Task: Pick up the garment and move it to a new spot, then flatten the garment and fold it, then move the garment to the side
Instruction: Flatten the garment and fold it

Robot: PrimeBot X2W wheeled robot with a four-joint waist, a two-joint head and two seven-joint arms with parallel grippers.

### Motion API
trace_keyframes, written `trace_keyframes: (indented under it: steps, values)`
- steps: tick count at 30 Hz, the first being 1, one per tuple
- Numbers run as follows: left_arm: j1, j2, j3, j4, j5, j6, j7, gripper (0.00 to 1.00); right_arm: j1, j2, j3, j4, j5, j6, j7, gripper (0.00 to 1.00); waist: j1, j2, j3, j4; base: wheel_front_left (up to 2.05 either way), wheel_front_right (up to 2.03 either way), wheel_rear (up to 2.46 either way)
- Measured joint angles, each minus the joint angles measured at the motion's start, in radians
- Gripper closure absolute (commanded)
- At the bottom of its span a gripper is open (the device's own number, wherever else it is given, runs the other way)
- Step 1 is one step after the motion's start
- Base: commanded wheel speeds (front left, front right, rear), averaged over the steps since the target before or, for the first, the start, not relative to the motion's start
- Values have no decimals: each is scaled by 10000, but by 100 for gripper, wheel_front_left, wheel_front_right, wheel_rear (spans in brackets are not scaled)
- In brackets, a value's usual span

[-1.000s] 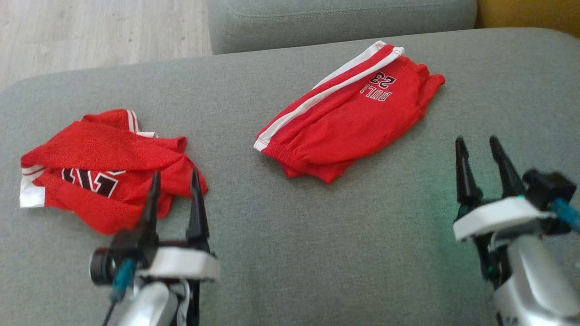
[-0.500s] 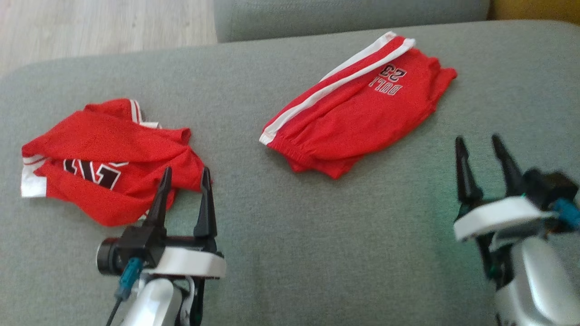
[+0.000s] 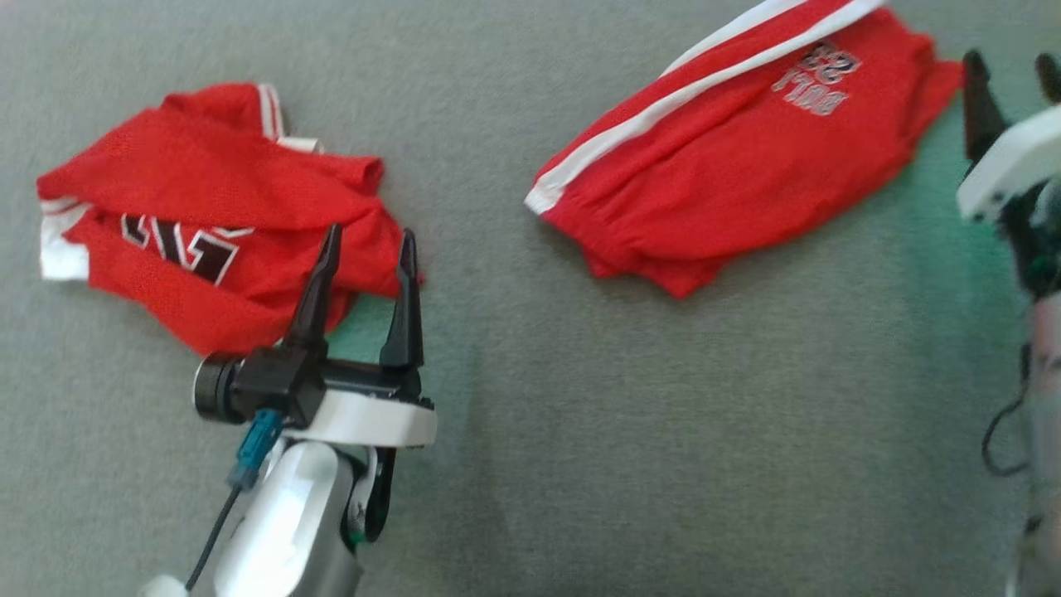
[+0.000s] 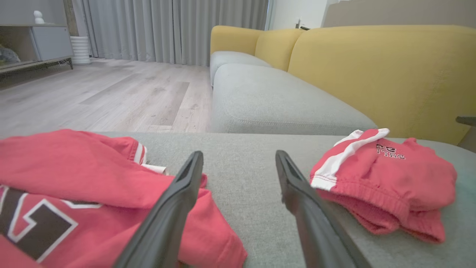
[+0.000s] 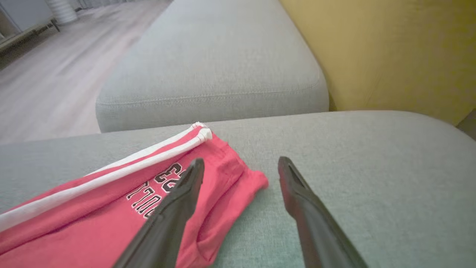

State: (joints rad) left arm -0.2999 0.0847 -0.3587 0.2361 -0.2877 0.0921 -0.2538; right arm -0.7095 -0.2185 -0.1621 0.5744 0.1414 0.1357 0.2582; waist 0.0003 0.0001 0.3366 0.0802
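Note:
A crumpled red jersey (image 3: 207,215) with black-and-white lettering lies at the left of the grey cushion. My left gripper (image 3: 370,234) is open, its fingers over the jersey's near right edge; the left wrist view has the left finger over the jersey (image 4: 74,175) and the right finger over bare cushion, left gripper (image 4: 238,153). Red shorts (image 3: 729,166) with white side stripes lie folded at the upper right. My right gripper (image 3: 1009,58) is open just right of the shorts' end. In the right wrist view the right gripper (image 5: 241,160) straddles the corner of the shorts (image 5: 111,208).
Both garments rest on a broad grey sofa cushion (image 3: 580,431), with bare fabric between them and in front. A second grey cushion (image 4: 267,100) lies beyond, a yellow backrest (image 4: 372,70) rises at the right, and wooden floor (image 4: 93,96) lies past the far edge.
The head camera has tipped down, shifting the whole picture. My right gripper has advanced level with the shorts' right end. The left gripper has edged right along the jersey's edge. Both stay open.

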Motion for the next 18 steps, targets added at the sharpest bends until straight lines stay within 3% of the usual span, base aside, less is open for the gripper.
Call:
trace_keyframes:
  steps: [10,18]
  values:
    - [-632,-336,-318,230,251,-324,0,0,-2052,-926,-290,2828,-1156,0,756,0,-1,-1,869,1006,0,0,0]
    - [-864,-378,-339,297,251,-403,0,0,-2598,-1478,-178,3944,-2054,0,794,0,-3,0,1226,1433,0,0,0]
